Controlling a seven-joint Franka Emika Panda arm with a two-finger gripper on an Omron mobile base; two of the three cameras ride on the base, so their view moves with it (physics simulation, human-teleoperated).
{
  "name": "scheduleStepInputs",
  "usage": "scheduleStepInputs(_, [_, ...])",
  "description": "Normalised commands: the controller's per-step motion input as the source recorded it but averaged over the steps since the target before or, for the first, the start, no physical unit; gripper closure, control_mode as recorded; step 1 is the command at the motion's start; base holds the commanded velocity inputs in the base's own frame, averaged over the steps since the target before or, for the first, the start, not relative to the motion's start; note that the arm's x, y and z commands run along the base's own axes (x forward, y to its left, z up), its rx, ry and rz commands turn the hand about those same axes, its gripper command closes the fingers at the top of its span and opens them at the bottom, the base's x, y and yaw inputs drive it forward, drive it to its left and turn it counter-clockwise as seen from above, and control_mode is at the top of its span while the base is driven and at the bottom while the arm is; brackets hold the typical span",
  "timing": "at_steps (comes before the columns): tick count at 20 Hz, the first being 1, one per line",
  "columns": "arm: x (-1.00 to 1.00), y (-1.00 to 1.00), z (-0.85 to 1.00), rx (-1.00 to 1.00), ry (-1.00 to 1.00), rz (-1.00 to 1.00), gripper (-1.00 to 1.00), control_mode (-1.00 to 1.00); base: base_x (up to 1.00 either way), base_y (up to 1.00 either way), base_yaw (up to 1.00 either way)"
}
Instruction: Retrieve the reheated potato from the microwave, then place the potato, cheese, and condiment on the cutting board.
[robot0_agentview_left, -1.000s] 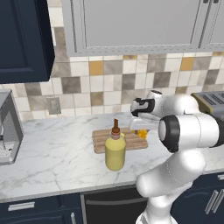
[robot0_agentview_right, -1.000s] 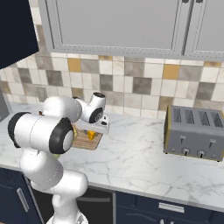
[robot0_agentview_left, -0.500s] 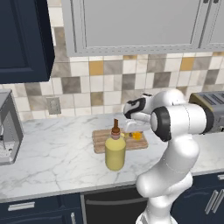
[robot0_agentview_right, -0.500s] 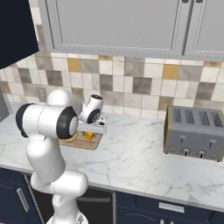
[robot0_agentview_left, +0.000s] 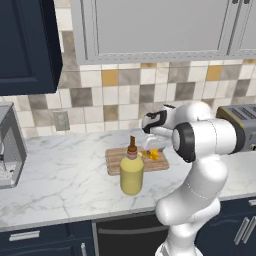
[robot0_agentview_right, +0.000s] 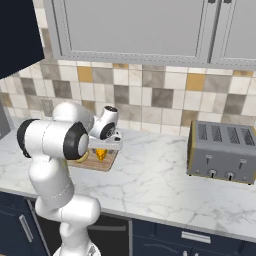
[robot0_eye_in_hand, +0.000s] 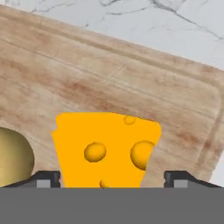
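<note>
No legible text, label, brand, number or sign appears on any surface. The condiment (robot0_agentview_left: 131, 172) bottle is unlabelled, and the toaster (robot0_agentview_right: 223, 151), at 3 o'clock of the cutting board (robot0_eye_in_hand: 109, 74), carries plain unmarked controls.

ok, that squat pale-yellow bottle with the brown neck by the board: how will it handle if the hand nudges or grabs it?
The squat pale-yellow bottle stands upright on the marble counter, in front of the wooden cutting board. Its wide body probably resists tipping under a low push. A push at the narrow brown neck may tip it. The smooth round sides look slippery and could roll if it falls.
</note>
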Motion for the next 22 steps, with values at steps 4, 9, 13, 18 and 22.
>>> scheduleStepInputs(4, [-0.58,-0.06,0.68,0.0,-0.12,0.0,-1.0,-1.0,0.0,0.0,0.0])
scheduleStepInputs(9, [-0.99,-0.09,1.0,0.0,-0.26,0.0,-1.0,-1.0,0.0,0.0,0.0])
scheduleStepInputs(13, [-1.0,-0.08,1.0,0.0,-0.16,0.0,-1.0,-1.0,0.0,0.0,0.0])
scheduleStepInputs(18, [-1.0,0.03,0.96,0.01,-0.03,0.02,-1.0,-1.0,0.0,0.0,0.0])
scheduleStepInputs(22, [-1.0,0.26,0.78,0.07,0.0,0.0,-1.0,-1.0,0.0,0.0,0.0])
